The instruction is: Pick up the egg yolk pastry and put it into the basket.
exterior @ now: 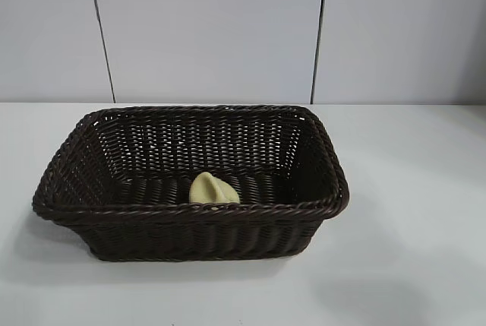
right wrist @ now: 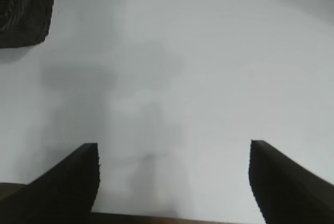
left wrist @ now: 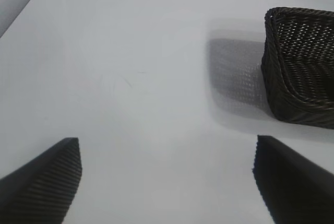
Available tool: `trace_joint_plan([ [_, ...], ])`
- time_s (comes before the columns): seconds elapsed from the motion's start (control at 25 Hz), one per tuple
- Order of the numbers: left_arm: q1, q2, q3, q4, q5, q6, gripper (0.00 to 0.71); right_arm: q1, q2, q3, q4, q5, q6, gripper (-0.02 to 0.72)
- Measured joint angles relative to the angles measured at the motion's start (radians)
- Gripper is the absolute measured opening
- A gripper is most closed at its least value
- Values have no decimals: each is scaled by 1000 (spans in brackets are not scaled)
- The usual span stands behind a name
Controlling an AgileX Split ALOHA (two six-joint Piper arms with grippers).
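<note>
Starting at the left, the left gripper (left wrist: 167,179) hangs over bare white table (left wrist: 130,78) with its jaws spread wide and nothing between them; its wrist view shows a corner of the basket (left wrist: 302,67) off to one side, well apart from the fingertips. No arm appears in the exterior view. At centre, that view shows the basket (exterior: 190,208), dark woven wicker with a braided rim, standing square on the table (exterior: 425,189), and the egg yolk pastry (exterior: 213,189) lying on the basket floor, just behind the near wall and roughly midway along it. It rests tilted, pale and intact, with no visible damage. To the right, the right gripper (right wrist: 172,182) is likewise wide apart and carries nothing, pointing down at bare table (right wrist: 209,51), with only an edge of the basket (right wrist: 23,10) in the corner of its wrist view. Judgement: placement appears complete, and the remaining step is clearing away and parking. To do that well, the right arm should keep clear of the basket rim, avoid nudging the wicker, and leave the jaws apart so nothing is snagged. The left arm needs no action.
</note>
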Motion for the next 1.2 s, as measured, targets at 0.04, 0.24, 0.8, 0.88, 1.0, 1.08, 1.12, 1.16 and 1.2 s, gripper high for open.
trace_joint_plan([
  [0.04,0,0,0,0,0,0,648,0,0,6,0,0,-1,570],
  [0.24,0,0,0,0,0,0,648,0,0,17,1,-1,-1,570],
  [0.8,0,0,0,0,0,0,648,0,-156,17,1,-1,-1,570],
  [0.88,0,0,0,0,0,0,648,0,-232,17,1,0,-1,570],
  [1.0,0,0,0,0,0,0,648,0,-321,17,1,2,-1,570],
  [1.08,0,0,0,0,0,0,648,0,-333,17,1,5,-1,570],
  [1.12,0,0,0,0,0,0,648,0,-333,17,1,7,-1,570],
  [1.16,0,0,0,0,0,0,648,0,-334,17,1,7,-1,570],
  [1.2,0,0,0,0,0,0,648,0,-334,17,1,7,-1,570],
])
